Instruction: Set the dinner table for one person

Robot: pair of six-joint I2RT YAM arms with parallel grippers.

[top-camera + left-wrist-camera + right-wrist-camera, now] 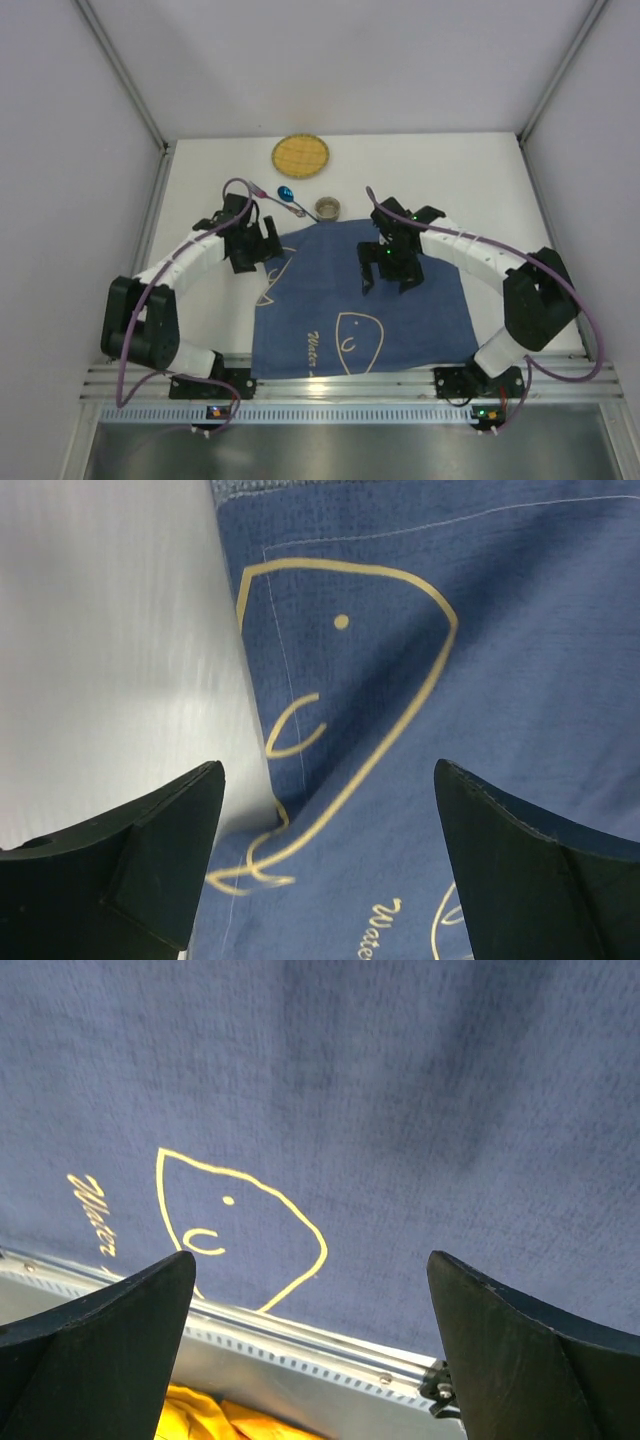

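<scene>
Jaws stand wide open on both arms, nothing between them: the left gripper (250,246) hangs at the far left corner of the placemat (330,295), while the right gripper (388,268) hangs over the cloth's right half. The white table (200,180) fills the floor of the walled cell, running from the arm bases at the near edge to the back wall, and the blue placemat lies on its near middle. The left wrist view shows the left gripper (328,772) straddling the placemat's (480,630) left hem, with one finger (150,850) over bare table (100,630) and the other over the cloth, above a fish drawn in yellow line (345,710). The fingers do not touch the surface. The right wrist view shows the right gripper (310,1256) above the placemat (400,1080), facing its near edge, where a second yellow fish (235,1225) sits beside a metal rail (300,1355) and something yellow (230,1415) lies beyond the rail. Past the placemat's far edge, a blue spoon (288,195) and a small tan cup (328,208) rest on the table close together. A round yellow plate (300,154) sits farther back, near the wall.
</scene>
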